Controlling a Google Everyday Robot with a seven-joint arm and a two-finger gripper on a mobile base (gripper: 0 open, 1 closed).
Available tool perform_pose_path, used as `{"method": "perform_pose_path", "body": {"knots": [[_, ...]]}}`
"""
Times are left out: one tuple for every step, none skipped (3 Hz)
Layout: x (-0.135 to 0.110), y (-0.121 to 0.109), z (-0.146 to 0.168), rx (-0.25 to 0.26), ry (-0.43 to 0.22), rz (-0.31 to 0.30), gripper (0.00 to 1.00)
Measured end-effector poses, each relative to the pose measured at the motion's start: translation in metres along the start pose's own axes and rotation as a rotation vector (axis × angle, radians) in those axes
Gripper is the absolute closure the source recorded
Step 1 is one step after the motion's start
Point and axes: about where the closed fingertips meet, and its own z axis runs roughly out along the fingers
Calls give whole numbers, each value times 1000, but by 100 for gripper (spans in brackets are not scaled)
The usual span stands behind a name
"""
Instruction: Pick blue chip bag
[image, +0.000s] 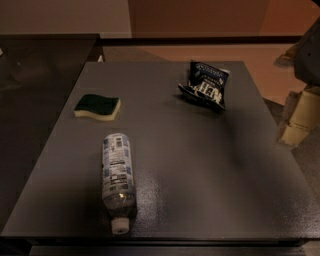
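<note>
On table (200, 190) far right: blue chip bag (205, 86), axis slanting near-right; hand (299, 116) rightward.

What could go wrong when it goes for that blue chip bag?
The blue chip bag is crumpled and sits near the far edge of the table. The pincer, off to the right of the table, might shove it off, or pinch only a loose fold and drop it.

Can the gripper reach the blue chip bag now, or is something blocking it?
Probably yes. The gripper hangs off the right edge of the table, and nothing lies between it and the blue chip bag; the sponge and bottle lie farther left.
</note>
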Motion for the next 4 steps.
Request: {"method": "perform_pose_path", "body": {"knots": [[0, 0, 0, 0, 0, 0, 0], [-1, -2, 1, 2, -2, 3, 0], [-23, -27, 17, 27, -35, 62, 0], [-39, -56, 44, 39, -64, 139, 0]]}}
